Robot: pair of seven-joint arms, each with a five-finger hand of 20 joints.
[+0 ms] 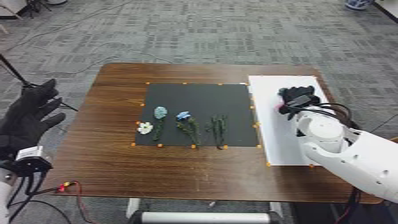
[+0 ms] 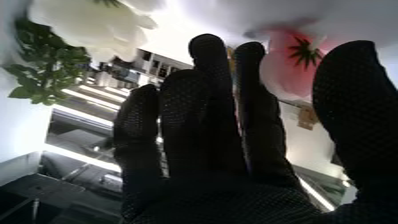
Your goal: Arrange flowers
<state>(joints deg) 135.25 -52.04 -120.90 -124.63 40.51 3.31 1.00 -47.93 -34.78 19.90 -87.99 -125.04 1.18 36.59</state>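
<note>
Flowers [image 1: 184,115] lie on our dark mat [image 1: 195,95], with our right hand [image 1: 300,99] open at the white board [image 1: 289,145].
We have a white bloom [image 1: 145,128], a pale blue one [image 1: 160,112], a blue one [image 1: 183,115] and green stems [image 1: 218,131] in the mat's near half, left of the tabletop's [image 1: 195,172] middle. The board runs along the tabletop's right edge, and our right hand is over its far part; in the right wrist view we see its fingers straight, near a pink flower [image 2: 286,67], a white flower [image 2: 89,27] and leaves [image 2: 44,62]. We hold our left hand [image 1: 27,120] open beside the tabletop's left edge.
</note>
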